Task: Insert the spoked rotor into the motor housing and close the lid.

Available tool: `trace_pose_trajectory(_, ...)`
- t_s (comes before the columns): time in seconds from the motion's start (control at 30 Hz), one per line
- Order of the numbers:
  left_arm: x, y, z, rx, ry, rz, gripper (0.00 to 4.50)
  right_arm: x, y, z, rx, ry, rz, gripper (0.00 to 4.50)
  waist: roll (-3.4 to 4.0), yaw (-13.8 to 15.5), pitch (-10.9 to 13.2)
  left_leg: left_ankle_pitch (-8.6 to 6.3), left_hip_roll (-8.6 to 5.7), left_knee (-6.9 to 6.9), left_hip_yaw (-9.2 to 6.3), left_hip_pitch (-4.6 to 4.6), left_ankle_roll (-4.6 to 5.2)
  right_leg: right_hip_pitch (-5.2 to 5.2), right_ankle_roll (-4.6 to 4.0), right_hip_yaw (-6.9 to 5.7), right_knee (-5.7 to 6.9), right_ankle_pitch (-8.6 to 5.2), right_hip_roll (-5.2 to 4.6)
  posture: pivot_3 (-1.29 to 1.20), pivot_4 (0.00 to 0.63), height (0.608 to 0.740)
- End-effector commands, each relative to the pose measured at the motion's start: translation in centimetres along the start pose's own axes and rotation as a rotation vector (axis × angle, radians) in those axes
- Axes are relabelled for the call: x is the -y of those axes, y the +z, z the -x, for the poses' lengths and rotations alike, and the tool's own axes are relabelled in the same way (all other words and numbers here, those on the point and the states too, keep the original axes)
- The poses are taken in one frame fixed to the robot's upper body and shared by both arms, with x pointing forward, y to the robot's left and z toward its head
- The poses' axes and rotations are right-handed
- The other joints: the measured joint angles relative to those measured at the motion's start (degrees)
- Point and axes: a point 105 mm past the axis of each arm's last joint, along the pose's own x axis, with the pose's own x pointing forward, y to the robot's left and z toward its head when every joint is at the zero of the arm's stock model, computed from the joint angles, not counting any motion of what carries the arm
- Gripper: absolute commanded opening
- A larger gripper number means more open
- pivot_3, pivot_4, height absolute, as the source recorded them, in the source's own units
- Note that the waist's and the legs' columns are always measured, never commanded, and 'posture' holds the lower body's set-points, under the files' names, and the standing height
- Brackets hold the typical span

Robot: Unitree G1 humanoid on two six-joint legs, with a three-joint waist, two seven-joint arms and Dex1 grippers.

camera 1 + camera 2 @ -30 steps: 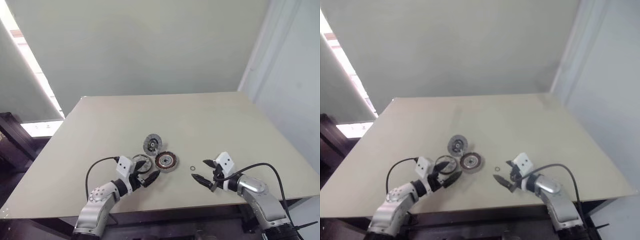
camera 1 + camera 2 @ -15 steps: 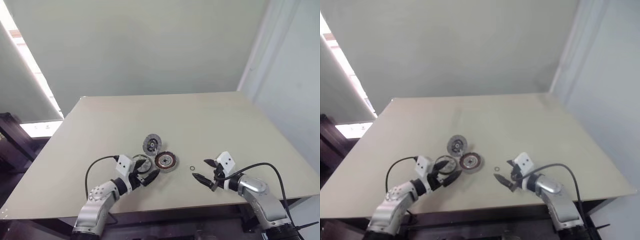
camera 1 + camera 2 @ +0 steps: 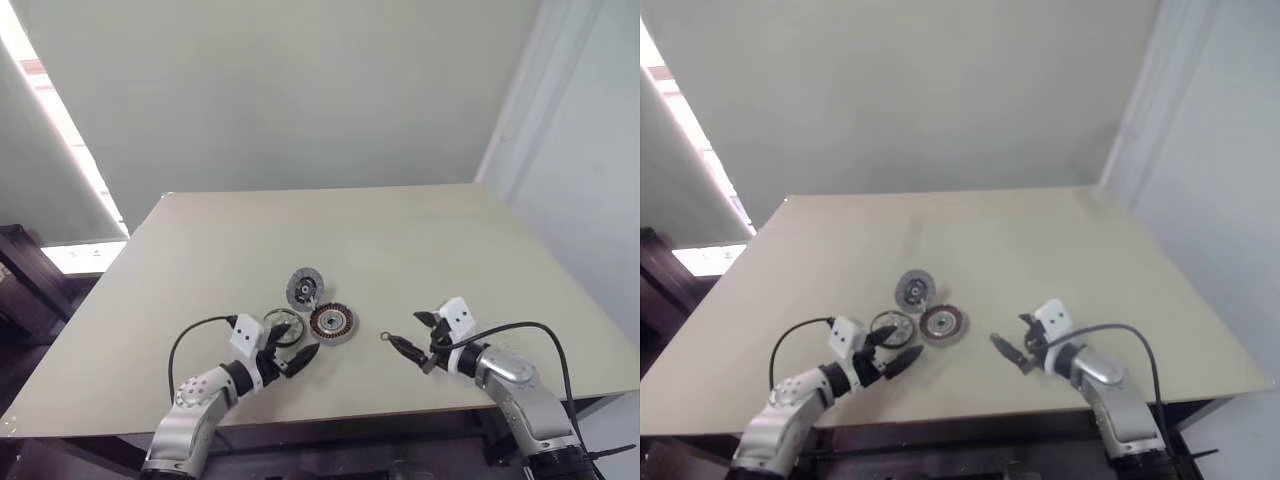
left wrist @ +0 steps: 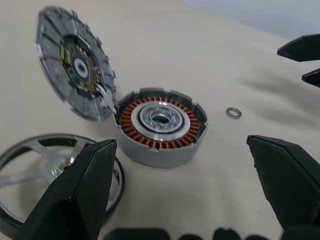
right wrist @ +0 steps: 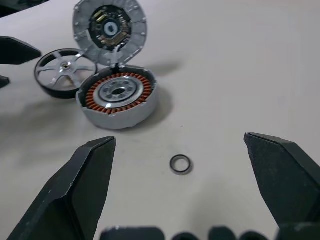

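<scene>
Near the front middle of the beige table (image 3: pixel 420 240), the motor housing (image 3: pixel 331 323) sits upright with its ring of copper windings facing up and its pale centre bare. The lid (image 3: pixel 303 289) lies just behind it toward the far side, touching or almost touching its rim; in the wrist views it looks tilted, leaning against the housing edge, ribbed face and dark hub showing. The spoked rotor (image 3: pixel 283 327) rests flat on the table just to the housing's left, close beside it. A tiny loose washer ring (image 5: pixel 180 164) lies on the bare surface to the housing's right, a little apart. The left gripper (image 3: pixel 291 358) hovers by the rotor's near edge, fingers spread wide and holding nothing. The right gripper (image 3: pixel 412 336) hangs just right of the washer, jaws likewise wide apart and empty.
</scene>
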Motion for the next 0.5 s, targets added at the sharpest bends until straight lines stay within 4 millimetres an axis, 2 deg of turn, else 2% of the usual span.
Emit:
trace_pose_trajectory(0.03, -0.2, 1.9, 0.0, 0.058, -0.014, -0.032, 4.47, 0.2, 1.7, 0.1, 0.039, 0.002, 0.027, 4.5, 0.0, 0.0, 0.0, 0.0, 0.0, 0.0, 0.0, 0.0, 0.0, 0.0, 0.0, 0.0, 0.0, 0.0, 0.0, 0.0, 0.0, 0.74)
trace_pose_trajectory(0.27, 2.1, 1.4, -0.3, 0.02, -0.137, -0.005, 4.47, 0.3, -0.2, -0.8, -0.083, -0.048, 0.006, 4.5, 0.0, 0.0, 0.0, 0.0, 0.0, 0.0, 0.0, -0.01, 0.0, -0.01, 0.0, 0.0, 0.0, 0.0, 0.0, 0.0, 0.0, 0.74)
trace_pose_trajectory(0.5, 2.5, 0.8, -0.1, -0.02, -0.167, -0.015, 4.47, 0.8, -1.2, -2.1, -0.126, -0.131, -0.052, 4.5, 0.01, 0.0, 0.0, 0.0, 0.02, -0.02, 0.01, 0.02, 0.0, -0.01, 0.0, 0.0, 0.01, 0.0, 0.01, 0.0, 0.0, 0.74)
